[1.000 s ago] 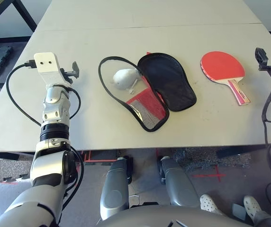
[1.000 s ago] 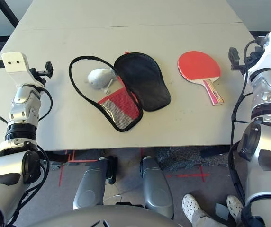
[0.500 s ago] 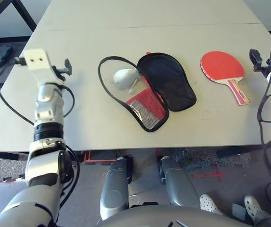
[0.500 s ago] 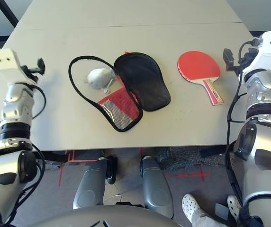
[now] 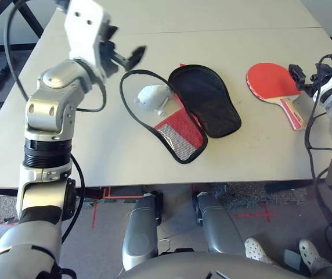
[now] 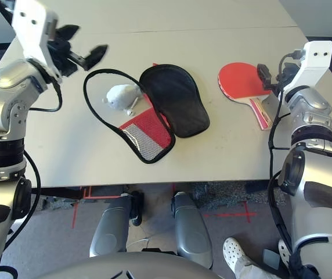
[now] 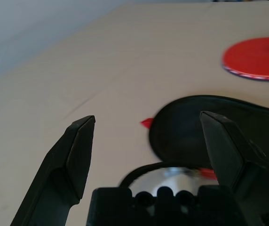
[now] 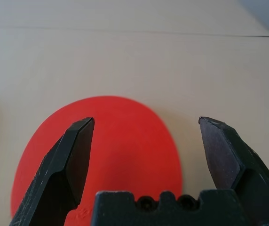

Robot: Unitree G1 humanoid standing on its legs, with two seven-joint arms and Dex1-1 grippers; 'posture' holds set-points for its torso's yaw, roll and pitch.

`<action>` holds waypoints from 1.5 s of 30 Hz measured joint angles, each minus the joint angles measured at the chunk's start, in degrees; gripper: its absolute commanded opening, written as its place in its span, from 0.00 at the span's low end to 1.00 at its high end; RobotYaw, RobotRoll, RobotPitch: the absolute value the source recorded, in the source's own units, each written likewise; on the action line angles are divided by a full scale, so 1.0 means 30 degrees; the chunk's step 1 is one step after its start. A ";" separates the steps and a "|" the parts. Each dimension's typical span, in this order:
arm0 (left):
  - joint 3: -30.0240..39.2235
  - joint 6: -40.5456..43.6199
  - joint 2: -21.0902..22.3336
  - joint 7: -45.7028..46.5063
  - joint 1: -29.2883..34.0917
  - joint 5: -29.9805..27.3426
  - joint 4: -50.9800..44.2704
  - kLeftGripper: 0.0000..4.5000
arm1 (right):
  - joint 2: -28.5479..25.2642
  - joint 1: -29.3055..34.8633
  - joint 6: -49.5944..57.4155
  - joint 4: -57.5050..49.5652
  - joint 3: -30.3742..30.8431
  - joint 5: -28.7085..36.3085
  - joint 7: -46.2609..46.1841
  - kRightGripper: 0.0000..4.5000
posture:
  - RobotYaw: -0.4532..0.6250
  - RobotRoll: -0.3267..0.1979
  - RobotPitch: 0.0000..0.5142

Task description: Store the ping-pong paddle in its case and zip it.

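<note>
the left jaws (image 5: 132,54) hang above the worktop (image 5: 96,139) with both black fingers spread as wide as they go and nothing between them. they point across toward the case (image 5: 184,111), whose looped black edge lies just below and beyond their tips. the case lies unzipped and splayed open, its black-lined flap folded out to the far side from the left jaws and its red mesh pocket toward the robot. a white lumpy object (image 5: 152,97) sits inside the open loop of the case, the nearest thing to the left jaws. in the left wrist view the black lining shows between the two fingers (image 7: 75,153), apart from them.

the right jaws (image 6: 264,77) are likewise fully spread and empty. they hover just beside the ping-pong paddle (image 5: 273,86), which lies flat on the worktop, red face up, well apart from the case, with its striped handle angled toward the robot. in the right wrist view the round red face fills the space between the right fingers (image 8: 68,169), lying under them; whether the tips touch it cannot be told.
</note>
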 measured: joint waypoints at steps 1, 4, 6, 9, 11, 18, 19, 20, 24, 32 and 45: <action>-0.0407 0.0317 -0.0013 -0.0425 0.0196 -0.0275 -0.0375 1.00 | -0.0113 0.0001 0.0194 -0.0147 0.0431 -0.0361 0.0173 0.98 | 0.44 0.62 0.42; -0.1223 0.1152 -0.0012 -0.1352 0.0692 -0.0851 -0.1127 1.00 | -0.0486 0.0005 0.0647 -0.1123 0.1328 -0.1059 0.0593 0.98 | 0.43 0.62 0.42; -0.1417 0.1542 -0.0003 -0.1665 0.0779 -0.1081 -0.1542 1.00 | -0.0935 0.0003 0.1692 -0.1843 0.1346 -0.1000 0.1369 0.98 | 0.42 0.62 0.42; -0.1751 0.1770 -0.0005 -0.1982 0.0857 -0.1215 -0.1802 1.00 | -0.1573 -0.0047 0.4521 -0.3380 0.2113 -0.1243 0.2409 0.98 | 0.42 0.62 0.42; -0.2014 0.1768 -0.0108 -0.2015 0.0900 -0.1194 -0.1834 1.00 | -0.2019 -0.0316 0.7705 -0.4342 0.3323 -0.2247 0.2612 0.98 | 0.41 0.62 0.42; -0.2559 0.1671 -0.0954 -0.1963 0.0762 -0.1016 -0.1470 1.00 | -0.2151 -0.1581 1.5426 -0.5507 0.5082 -0.3193 0.2937 0.98 | 0.40 0.62 0.42; -0.2593 0.1628 -0.1173 -0.1924 0.0691 -0.0900 -0.1358 1.00 | -0.2143 -0.1920 1.6342 -0.5445 0.5434 -0.3351 0.3036 0.98 | 0.40 0.62 0.43; -0.2669 0.1574 -0.1404 -0.1909 0.0621 -0.0792 -0.1316 1.00 | -0.2112 -0.2250 1.7101 -0.5403 0.5766 -0.3499 0.3113 0.98 | 0.40 0.62 0.43; -0.3029 0.1393 -0.1847 -0.1861 0.0377 -0.0470 -0.1203 1.00 | -0.1741 -0.3093 1.8787 -0.5234 0.6576 -0.3862 0.3383 0.98 | 0.41 0.62 0.43; -0.3479 0.1291 -0.2430 -0.1750 0.0298 0.0177 -0.1023 1.00 | -0.0891 -0.3039 1.9947 -0.5141 0.7383 -0.4110 0.3195 0.98 | 0.43 0.62 0.43; -0.3557 0.1284 -0.2610 -0.1740 0.0256 0.0557 -0.1022 1.00 | -0.0370 -0.2017 2.0919 -0.6428 0.7402 -0.4229 0.2404 0.81 | 0.43 0.62 0.44</action>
